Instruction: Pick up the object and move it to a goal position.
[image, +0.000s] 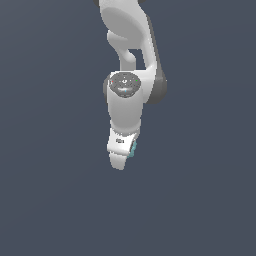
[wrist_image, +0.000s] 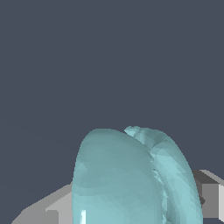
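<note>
A plain dark slate ground is shown in both views, with no goal marker to be seen on it. The arm (image: 127, 75) is seen in the exterior view coming down from the top edge, white with dark grey joints, and it ends in the gripper (image: 121, 159), which is pointed downward near the middle of the picture.

The blob (wrist_image: 131, 179) is found at the gripper itself, not apart from it: in the exterior view only a thin teal sliver is shown at the gripper's edge, on the exterior view's right, the rest being hidden by the white body. In the wrist view the blob is seen very close to the camera, with grey finger parts (wrist_image: 212, 199) showing on both sides of it, so it is judged to be clamped between the fingers, which are closed in as far as its width allows. Whether it is lifted off the ground cannot be told.

Since the blob is already held, the coming move is judged to be a carry, and nothing here shows which way the goal lies.

The blob is somewhat glossy, pale teal and rounded, made of two lobes pressed together with a ragged seam between them
</note>
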